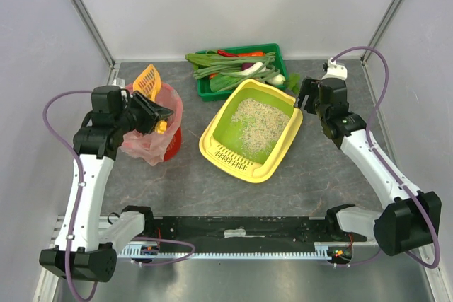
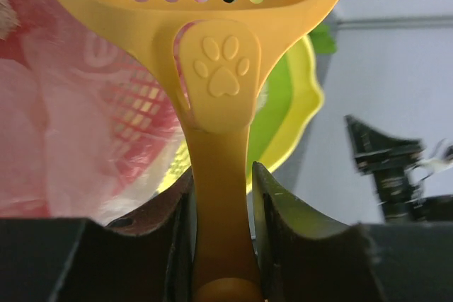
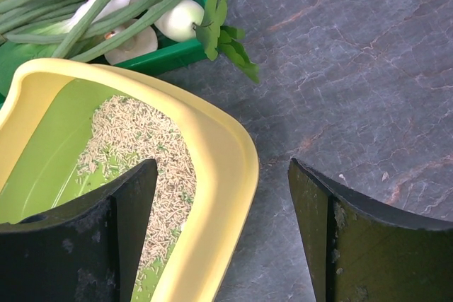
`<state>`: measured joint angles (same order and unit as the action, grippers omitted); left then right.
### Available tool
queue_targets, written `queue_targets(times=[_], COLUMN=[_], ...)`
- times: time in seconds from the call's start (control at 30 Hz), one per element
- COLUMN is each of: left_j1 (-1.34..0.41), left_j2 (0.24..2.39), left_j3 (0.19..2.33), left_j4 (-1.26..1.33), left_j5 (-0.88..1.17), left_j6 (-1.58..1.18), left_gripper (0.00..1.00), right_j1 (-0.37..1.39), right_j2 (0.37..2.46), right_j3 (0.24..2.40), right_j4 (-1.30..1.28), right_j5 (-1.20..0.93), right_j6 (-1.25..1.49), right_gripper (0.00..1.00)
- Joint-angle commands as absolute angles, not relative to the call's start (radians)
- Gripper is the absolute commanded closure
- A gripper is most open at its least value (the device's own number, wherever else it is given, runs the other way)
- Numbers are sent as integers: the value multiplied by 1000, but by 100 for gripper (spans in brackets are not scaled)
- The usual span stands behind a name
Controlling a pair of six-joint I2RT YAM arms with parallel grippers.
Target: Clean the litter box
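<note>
Counter: grey stone-look counter point(image 1: 304, 182) is carrying everything, and pale walls are closing it in on three sides.

Left hand: our left hand point(image 2: 221, 196) is clenching the handle of the scoop point(image 2: 219, 68), with a finger pressing on each side of the stem. We are holding the slotted blade up over the red bin point(image 1: 152, 143) with its pink bag.

Right hand: our right hand point(image 3: 221, 167) is standing wide and is grasping nothing.

Litter box: the litter box point(image 1: 212, 148) is sitting mid-counter on a diagonal, its slotted ledge pointing toward us. Pale litter point(image 1: 258, 122) is lying on its green floor, and its far corner is resting just beside the green crate point(image 1: 272, 51) of vegetables.

Box and hands: the box is lying to the right of the left hand, near the bin but apart from it. Our right hand is straddling the far right rim, one finger over the litter and the other over bare counter. We cannot tell whether it is touching.

Step in hand: we are judging this to be the dump over the bag, before another pass through the litter.

Doing it well: we are aiming to keep the blade over the bag mouth until nothing is falling. We then plan to carry it level to the box, enter shallow and shake gently so clean grains sift through the slots. Closing the right hand on the rim should stop the box sliding.
</note>
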<state>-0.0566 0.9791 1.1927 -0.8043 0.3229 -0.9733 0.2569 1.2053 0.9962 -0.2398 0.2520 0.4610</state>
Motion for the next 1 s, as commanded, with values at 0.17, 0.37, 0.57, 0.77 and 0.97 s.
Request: queue_targets(times=[0.17,0.37,0.57,0.77,0.97], left_j1=[-69,-92,-294,-465,-552], left_j2=[861,842,882,963,1005], left_j3=[1114,1126,1150,1206,1230], left_j4=[-900,-956,-1014,-1017,-988], left_j5=[377,396,194,74,17], left_j6=[-208,-7,139,169,216], left_gripper=[98,98,98,98,98], right_j1=[253,253,253,253,253], right_j2=[1238,1247,1259,1247,1235], right_j3=[1037,1048,1063,1057,1060], right_j4=[-196,-192,-192,-195,-215], right_j5=[247,239,233,248,262], right_j6=[468,469,469,471,466], right_gripper=[17,17,18,18,18])
